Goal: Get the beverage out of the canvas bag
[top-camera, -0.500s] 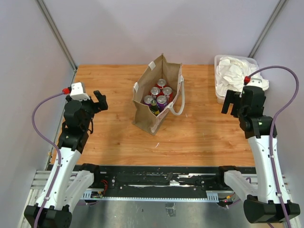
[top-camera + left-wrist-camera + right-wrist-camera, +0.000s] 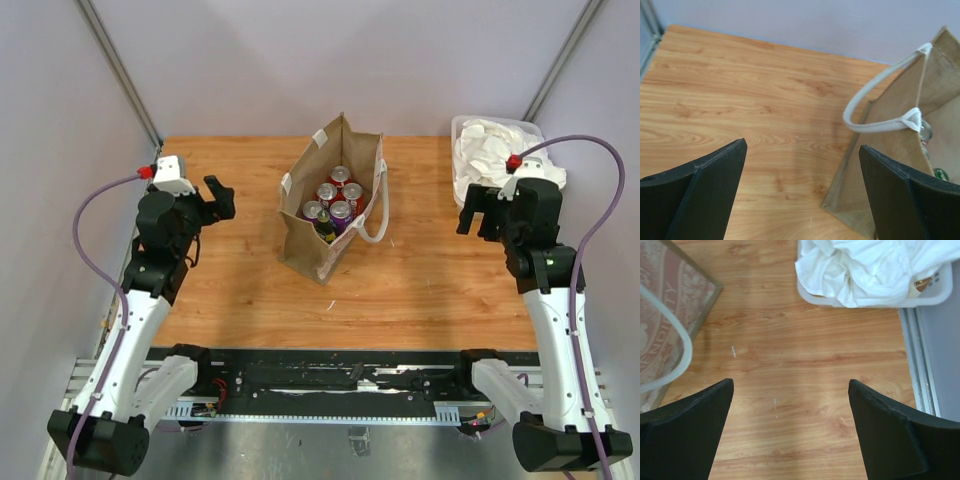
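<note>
The tan canvas bag (image 2: 308, 240) stands upright and open-topped in the middle of the wooden table, its white handle (image 2: 377, 225) hanging over the right side. Inside stand several beverage cans (image 2: 340, 196) with silver tops and red or purple bodies. My left gripper (image 2: 218, 200) hovers open to the left of the bag, apart from it. In the left wrist view the left gripper (image 2: 802, 150) faces bare wood, with the bag (image 2: 890, 165) at the right. My right gripper (image 2: 478, 212) hangs open to the right of the bag. The right wrist view puts the bag (image 2: 670, 315) left of the right gripper (image 2: 791, 385).
A clear plastic tub (image 2: 462, 200) heaped with white cloths (image 2: 495, 150) sits at the back right corner, just behind my right gripper, and shows too in the right wrist view as the tub (image 2: 875, 299). Grey walls close the table on three sides. A metal rail (image 2: 920, 365) runs along the right edge.
My left gripper has risen and moved a little toward the back and the bag. My right gripper has shifted slightly left and back. Both stay open; the bag has not moved.
</note>
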{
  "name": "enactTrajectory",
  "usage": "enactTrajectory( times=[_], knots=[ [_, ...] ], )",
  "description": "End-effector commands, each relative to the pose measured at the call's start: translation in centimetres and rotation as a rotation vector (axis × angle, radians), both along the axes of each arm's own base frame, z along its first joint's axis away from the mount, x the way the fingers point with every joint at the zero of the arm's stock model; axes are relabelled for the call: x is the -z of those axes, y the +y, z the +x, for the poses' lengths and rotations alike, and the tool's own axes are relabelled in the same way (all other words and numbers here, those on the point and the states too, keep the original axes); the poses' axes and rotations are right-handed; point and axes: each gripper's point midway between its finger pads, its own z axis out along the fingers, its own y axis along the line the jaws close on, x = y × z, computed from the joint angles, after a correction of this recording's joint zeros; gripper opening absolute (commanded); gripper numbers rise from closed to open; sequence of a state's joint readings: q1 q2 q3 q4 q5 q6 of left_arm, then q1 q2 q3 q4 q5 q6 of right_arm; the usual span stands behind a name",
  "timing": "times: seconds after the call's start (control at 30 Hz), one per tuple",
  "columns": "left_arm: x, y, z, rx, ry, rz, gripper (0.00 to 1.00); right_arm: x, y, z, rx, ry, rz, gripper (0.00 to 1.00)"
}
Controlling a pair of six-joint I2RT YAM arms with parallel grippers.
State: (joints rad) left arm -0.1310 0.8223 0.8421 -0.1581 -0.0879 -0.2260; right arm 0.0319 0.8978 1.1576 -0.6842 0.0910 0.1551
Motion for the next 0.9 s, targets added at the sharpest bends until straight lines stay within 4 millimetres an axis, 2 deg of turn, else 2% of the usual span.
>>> enactTrajectory(
  times=[0.0, 0.07, 0.17, 0.23, 0.33, 0.47, 0.5, 0.53, 0.57, 0.6, 0.73, 0.87],
  knots=[
    [-2.1, -3.6, 1.1, 0.126, -0.034, -0.029, 1.0, -3.9, 3.2, 1.6, -0.16, -0.118, 0.046, 0.99],
    [-2.4, -5.2, 1.4, 0.159, -0.041, -0.028, 1.0, -4.8, 4.3, 2.2, -0.196, -0.128, 0.04, 0.99],
    [-2.6, -7.6, 1.7, 0.213, -0.048, -0.042, 1.0, -6.1, 7.0, 2.9, -0.276, -0.141, -0.001, 0.99],
    [-2.9, -8.7, 2.0, 0.23, -0.055, -0.049, 1.0, -7.0, 9.5, 3.4, -0.341, -0.149, -0.049, 0.99],
    [-3.1, -9.9, 2.7, 0.246, -0.055, -0.068, 1.0, -8.2, 13.5, 4.1, -0.453, -0.157, -0.055, 0.95],
    [-3.8, -10.6, 3.8, 0.255, -0.05, -0.086, 1.0, -8.8, 18.3, 5.4, -0.588, -0.144, -0.027, 0.89],
    [-3.9, -10.7, 4.0, 0.253, -0.047, -0.088, 1.0, -8.8, 19.3, 5.6, -0.619, -0.143, -0.023, 0.83],
    [-3.9, -10.8, 4.3, 0.252, -0.04, -0.09, 1.0, -8.8, 20.2, 6.0, -0.64, -0.14, -0.019, 0.52],
    [-3.8, -10.9, 4.5, 0.25, -0.029, -0.09, 1.0, -8.8, 21.1, 6.3, -0.654, -0.137, -0.017, 0.36],
    [-3.5, -10.9, 4.7, 0.247, -0.013, -0.086, 1.0, -8.5, 22.1, 6.6, -0.676, -0.129, -0.019, 0.29],
    [-2.5, -11.1, 5.0, 0.247, 0.02, -0.073, 1.0, -7.6, 24.9, 7.3, -0.744, -0.092, -0.001, 0.27],
    [-2.0, -11.5, 4.4, 0.29, 0.005, -0.067, 0.99, -6.3, 28.2, 6.7, -0.831, -0.045, 0.037, 0.27]
  ],
)
